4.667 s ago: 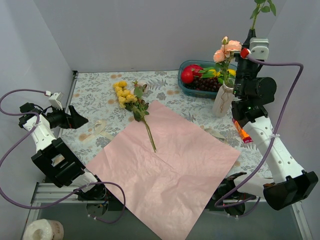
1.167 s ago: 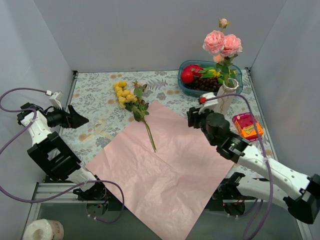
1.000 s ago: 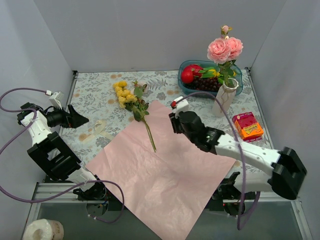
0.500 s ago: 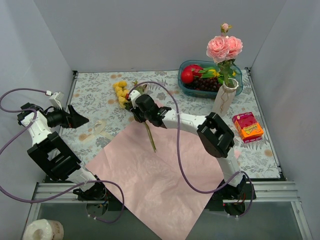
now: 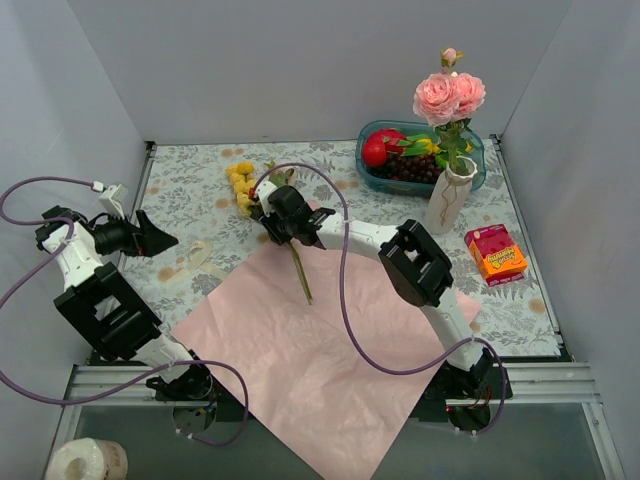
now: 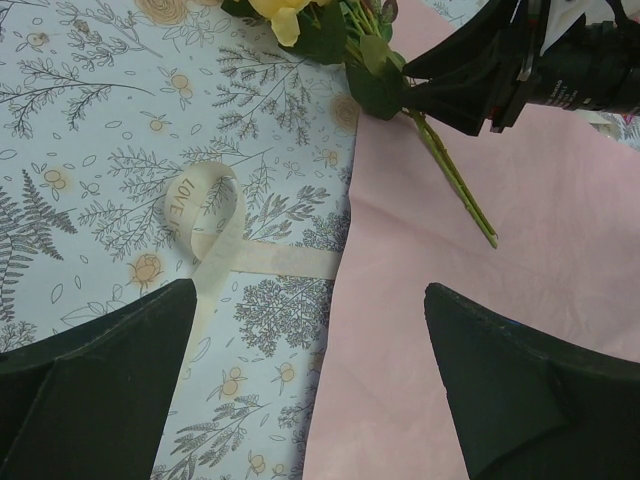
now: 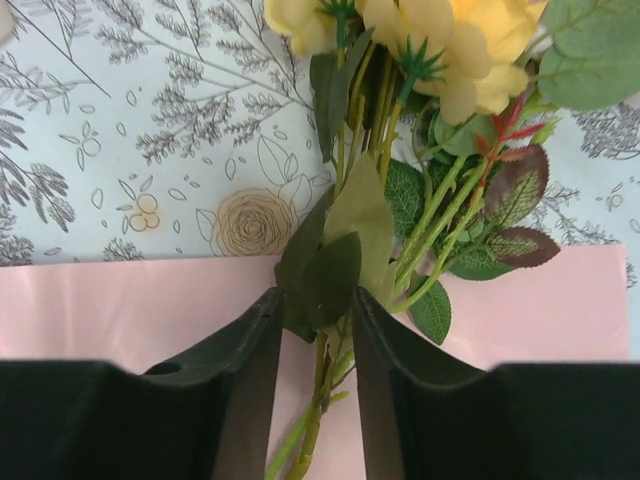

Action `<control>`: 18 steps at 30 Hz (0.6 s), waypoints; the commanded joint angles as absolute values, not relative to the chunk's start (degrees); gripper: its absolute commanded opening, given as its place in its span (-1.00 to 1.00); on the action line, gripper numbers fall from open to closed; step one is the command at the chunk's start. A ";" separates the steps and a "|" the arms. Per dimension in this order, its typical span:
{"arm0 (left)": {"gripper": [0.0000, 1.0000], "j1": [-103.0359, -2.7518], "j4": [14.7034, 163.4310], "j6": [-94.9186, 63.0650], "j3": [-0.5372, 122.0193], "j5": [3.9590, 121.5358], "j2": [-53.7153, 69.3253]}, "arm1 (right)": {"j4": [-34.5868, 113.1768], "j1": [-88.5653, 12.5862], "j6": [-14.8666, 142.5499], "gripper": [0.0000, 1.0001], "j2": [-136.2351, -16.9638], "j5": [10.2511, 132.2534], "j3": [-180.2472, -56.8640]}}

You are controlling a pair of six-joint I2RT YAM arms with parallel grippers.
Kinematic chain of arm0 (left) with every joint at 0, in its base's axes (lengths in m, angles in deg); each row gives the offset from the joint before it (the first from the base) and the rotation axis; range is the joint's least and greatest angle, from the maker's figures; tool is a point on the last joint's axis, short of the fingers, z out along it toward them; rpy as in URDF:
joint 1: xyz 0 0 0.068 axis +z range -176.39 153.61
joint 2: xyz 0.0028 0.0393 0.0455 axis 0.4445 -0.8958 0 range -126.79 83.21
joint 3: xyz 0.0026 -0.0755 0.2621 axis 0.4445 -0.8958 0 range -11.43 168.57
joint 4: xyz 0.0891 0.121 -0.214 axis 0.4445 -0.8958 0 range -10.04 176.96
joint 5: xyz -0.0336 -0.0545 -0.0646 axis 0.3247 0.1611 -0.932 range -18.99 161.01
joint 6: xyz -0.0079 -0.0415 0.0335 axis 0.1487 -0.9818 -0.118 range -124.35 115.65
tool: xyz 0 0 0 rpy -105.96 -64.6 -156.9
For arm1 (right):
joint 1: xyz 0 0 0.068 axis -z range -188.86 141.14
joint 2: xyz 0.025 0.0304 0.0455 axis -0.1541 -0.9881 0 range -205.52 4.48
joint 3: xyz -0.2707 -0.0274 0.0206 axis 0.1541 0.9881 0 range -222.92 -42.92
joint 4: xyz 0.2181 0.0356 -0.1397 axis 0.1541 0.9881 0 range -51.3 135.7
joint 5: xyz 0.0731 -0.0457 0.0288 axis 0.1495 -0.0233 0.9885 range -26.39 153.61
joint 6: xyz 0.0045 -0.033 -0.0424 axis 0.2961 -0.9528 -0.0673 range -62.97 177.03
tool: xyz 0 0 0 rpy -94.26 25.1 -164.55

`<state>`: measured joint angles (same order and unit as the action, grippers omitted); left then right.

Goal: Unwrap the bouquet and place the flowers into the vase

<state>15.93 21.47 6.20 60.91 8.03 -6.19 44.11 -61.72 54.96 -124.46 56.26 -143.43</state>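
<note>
One yellow rose spray, stems between close-set jaws of my right gripper, pinch unconfirmed, bound for the vase; left gripper gapes, idle.

The left gripper has its fingers spread wide above the floral desk. A looped cream ribbon touches the pink paper. The right gripper meets the stems of the yellow flowers.
</note>
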 commanded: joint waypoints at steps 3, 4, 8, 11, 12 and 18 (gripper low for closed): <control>0.96 16.14 22.63 7.43 59.76 7.99 -5.47 | 41.42 -61.60 54.22 -0.07 -121.11 56.58 -138.11; 0.97 16.14 22.54 7.52 59.68 7.90 -5.38 | 41.77 -61.68 54.21 -0.07 -121.29 56.84 -138.11; 0.97 16.32 22.10 7.87 59.68 7.73 -5.21 | 41.60 -61.60 54.39 -0.07 -121.55 57.81 -137.41; 0.97 16.50 21.93 7.96 59.68 7.73 -4.77 | 41.60 -61.60 54.22 -0.21 -121.82 57.55 -137.23; 0.96 16.50 21.84 8.13 59.68 7.81 -4.77 | 41.43 -61.60 53.87 -0.31 -121.73 57.29 -136.97; 0.96 16.67 21.84 8.66 59.41 7.99 -4.77 | 40.90 -61.60 51.76 -0.90 -118.93 54.83 -137.31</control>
<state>16.26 21.60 7.18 59.81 8.68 -6.24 42.86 -61.53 53.58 -124.05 56.28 -137.62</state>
